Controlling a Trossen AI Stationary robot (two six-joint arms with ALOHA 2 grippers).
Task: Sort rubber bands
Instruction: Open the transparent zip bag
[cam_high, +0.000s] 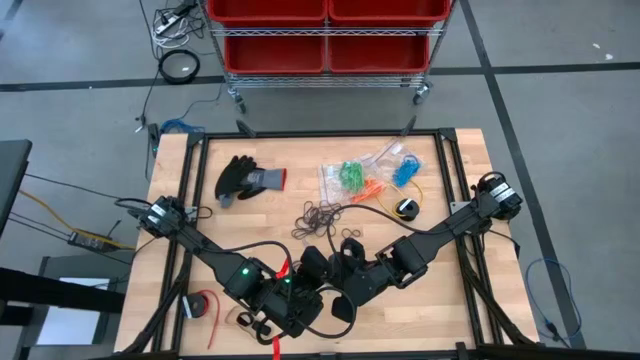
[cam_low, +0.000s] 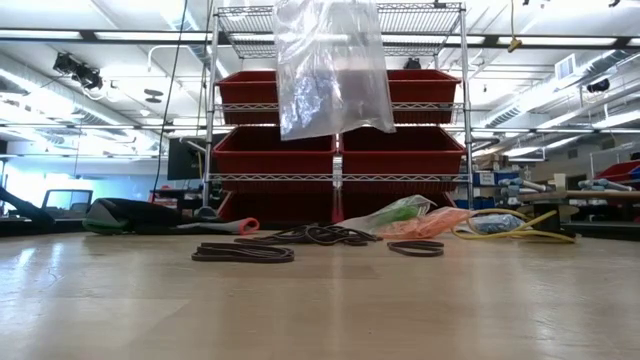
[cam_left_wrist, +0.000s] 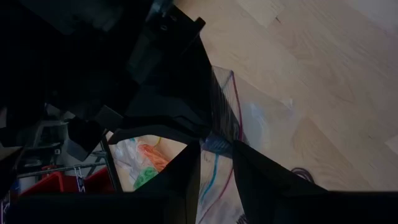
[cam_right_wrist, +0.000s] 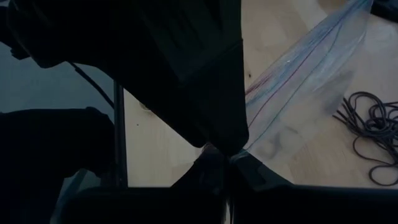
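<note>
The right end effector pinches a clear plastic bag (cam_low: 325, 65) aloft, near the black rubber bands (cam_high: 318, 217) on the worktop (cam_high: 460, 160).

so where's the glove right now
In the high view the glove lies on the table's far left part, left of the black bands and the bags of coloured bands.

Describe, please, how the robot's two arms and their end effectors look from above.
Both arms are dark, jointed and slim, with black cables trailing along them. The left arm carries a small green light near its wrist, with something red beside its end effector. The right arm ends in a blocky black end effector with two dark fingers.
</note>
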